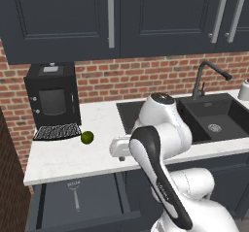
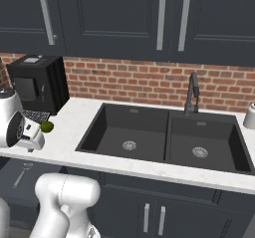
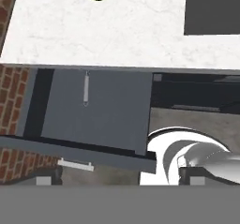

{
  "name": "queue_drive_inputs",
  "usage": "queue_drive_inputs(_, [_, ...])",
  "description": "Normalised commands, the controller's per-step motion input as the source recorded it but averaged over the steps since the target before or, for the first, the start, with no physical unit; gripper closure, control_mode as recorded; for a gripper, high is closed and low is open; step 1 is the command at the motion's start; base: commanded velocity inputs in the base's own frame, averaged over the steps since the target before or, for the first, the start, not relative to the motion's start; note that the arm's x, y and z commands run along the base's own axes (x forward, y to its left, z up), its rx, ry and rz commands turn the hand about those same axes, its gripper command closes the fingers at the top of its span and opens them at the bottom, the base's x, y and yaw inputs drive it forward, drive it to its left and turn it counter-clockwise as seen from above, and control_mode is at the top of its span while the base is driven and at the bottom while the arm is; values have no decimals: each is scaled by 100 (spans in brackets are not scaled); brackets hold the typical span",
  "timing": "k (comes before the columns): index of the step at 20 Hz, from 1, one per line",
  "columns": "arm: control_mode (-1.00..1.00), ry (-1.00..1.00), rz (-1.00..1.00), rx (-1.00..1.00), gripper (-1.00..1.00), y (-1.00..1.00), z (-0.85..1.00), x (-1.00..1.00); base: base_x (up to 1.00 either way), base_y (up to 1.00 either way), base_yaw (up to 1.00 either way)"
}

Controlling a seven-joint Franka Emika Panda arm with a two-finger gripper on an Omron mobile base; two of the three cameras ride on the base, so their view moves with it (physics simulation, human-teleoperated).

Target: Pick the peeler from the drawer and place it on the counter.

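Lying inside pulled-out drawer (image 1: 53, 202): 1 peeler (image 1: 75, 195); gripper (image 3: 121, 175) spread wide above, grasping nothing.

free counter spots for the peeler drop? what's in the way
Bare counter between the lime and the front edge above the drawer, and between lime and sink. Crowded at the back left: coffee machine and its grate. The peeler lies in the drawer.
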Motion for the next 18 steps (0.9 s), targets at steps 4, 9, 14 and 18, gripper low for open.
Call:
queue_drive_inputs(4, [-100,18,0,-1,-100,95,-58,1,0,0,0])
queue_drive_inputs(9, [-100,17,0,-1,-100,82,-81,10,0,0,0])
queue_drive_inputs(14, [-100,11,0,-1,-100,64,-82,21,0,0,0])
queue_drive_inputs(18, [-100,1,0,-11,-100,32,-61,33,0,0,0])
